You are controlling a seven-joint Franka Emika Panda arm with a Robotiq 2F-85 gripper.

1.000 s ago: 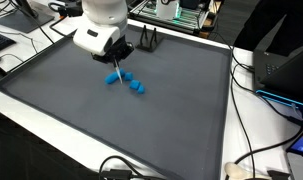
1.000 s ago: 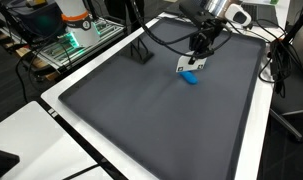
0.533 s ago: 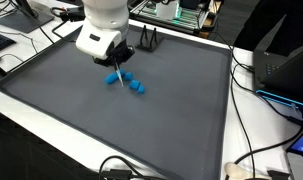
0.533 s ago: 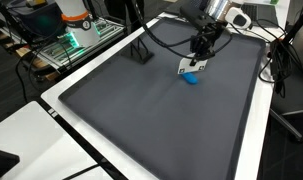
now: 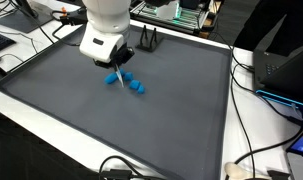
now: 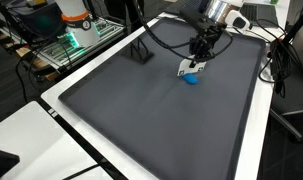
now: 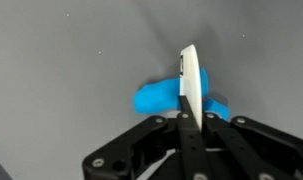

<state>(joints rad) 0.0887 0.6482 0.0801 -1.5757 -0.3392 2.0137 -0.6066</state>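
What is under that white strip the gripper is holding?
A blue lump lies on the grey mat, below the white strip in the shut gripper. The strip covers the lump near its right end.

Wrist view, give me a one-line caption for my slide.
Pincer shut on a thin white piece, seen edge-on in front of a blue lump on the grey mat.

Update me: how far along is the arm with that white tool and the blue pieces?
Done: the gripper is shut on the thin white tool, blade pointing down. In hand: the blade tip sits right at the blue pieces in the wrist view; whether it touches them can't be judged. Left: the blue pieces all lie loose on the grey mat, none lifted.
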